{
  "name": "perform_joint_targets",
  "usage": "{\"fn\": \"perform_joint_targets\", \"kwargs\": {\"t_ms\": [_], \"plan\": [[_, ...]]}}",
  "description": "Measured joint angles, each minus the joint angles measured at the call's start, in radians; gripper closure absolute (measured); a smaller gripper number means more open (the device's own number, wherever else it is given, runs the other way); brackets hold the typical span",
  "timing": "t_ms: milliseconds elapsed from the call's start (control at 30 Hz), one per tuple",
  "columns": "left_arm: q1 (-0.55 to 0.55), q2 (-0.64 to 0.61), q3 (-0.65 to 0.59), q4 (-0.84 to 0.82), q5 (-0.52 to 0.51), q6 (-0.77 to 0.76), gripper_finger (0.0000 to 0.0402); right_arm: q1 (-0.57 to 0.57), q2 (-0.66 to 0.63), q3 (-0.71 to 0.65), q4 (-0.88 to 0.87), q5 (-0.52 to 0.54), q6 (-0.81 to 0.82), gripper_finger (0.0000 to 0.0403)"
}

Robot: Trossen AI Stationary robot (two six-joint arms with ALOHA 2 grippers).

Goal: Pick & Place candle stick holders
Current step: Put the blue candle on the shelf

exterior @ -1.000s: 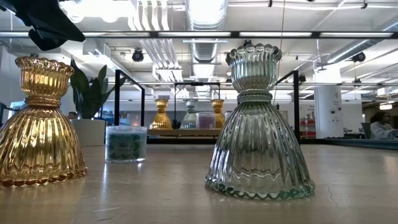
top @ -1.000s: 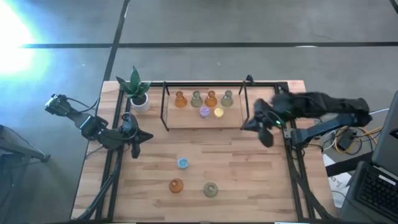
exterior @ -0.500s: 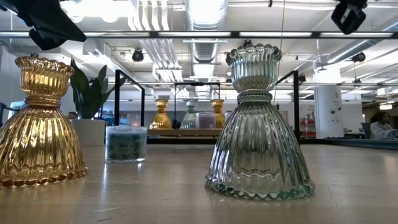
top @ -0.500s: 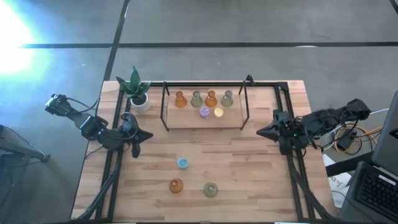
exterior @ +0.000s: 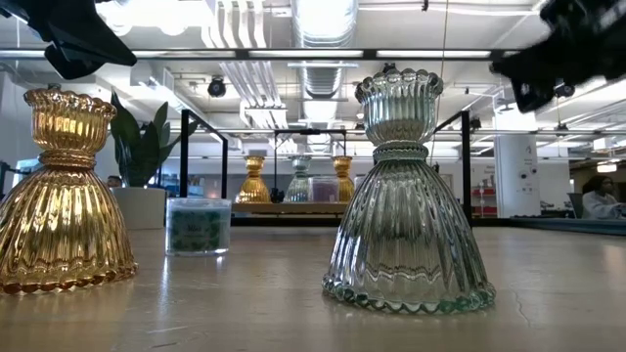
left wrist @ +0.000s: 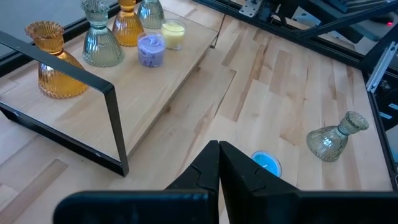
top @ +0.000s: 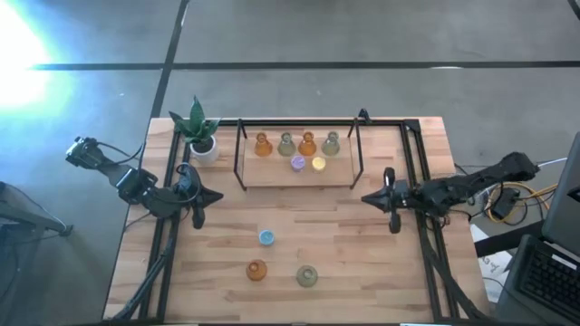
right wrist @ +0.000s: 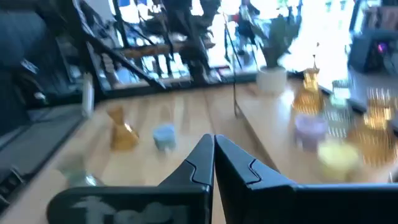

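The high camera is looking straight down on the whole table (top: 362,272) from well above, while the low camera is sitting at tabletop level by the 6 o'clock edge, facing 12 o'clock, very near the amber holder (exterior: 61,191) and green holder (exterior: 406,196). The left wrist camera is looking from 9 toward 3 o'clock, the right wrist camera the opposite way. All four are sharing the raised wooden shelf (top: 272,174) near 12 o'clock.

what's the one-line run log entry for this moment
left claw: shut, empty, left side | right claw: shut, empty, right of raised board | six holders on board | blue holder, amber holder, green holder on table
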Motion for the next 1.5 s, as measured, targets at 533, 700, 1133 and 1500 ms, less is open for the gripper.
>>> {"fn": "perform_joint_targets", "kwargs": {"t_ms": [533, 700, 1133, 1500], "plan": [[0.006, 0.008, 0.055, -0.008, 0.013, -0.005, 0.0390, -0.197, -0.382, -0.136, -0.137, -0.082, -0.242, 0.0394], [0.008, 0.058, 0.153, -0.056, 0.066, -0.020, 0.0360, -0.211, -0.392, -0.087, -0.253, 0.036, -0.411, 0.0394], [0.086, 0.360, 0.530, -0.282, 0.235, 0.097, 0.0203, -0.211, -0.350, -0.017, -0.255, 0.052, -0.458, 0.0394], [0.312, 0.697, 0.798, -0.378, 0.497, 0.380, 0.0183, -0.211, -0.350, -0.017, -0.255, 0.052, -0.456, 0.0394]]}}
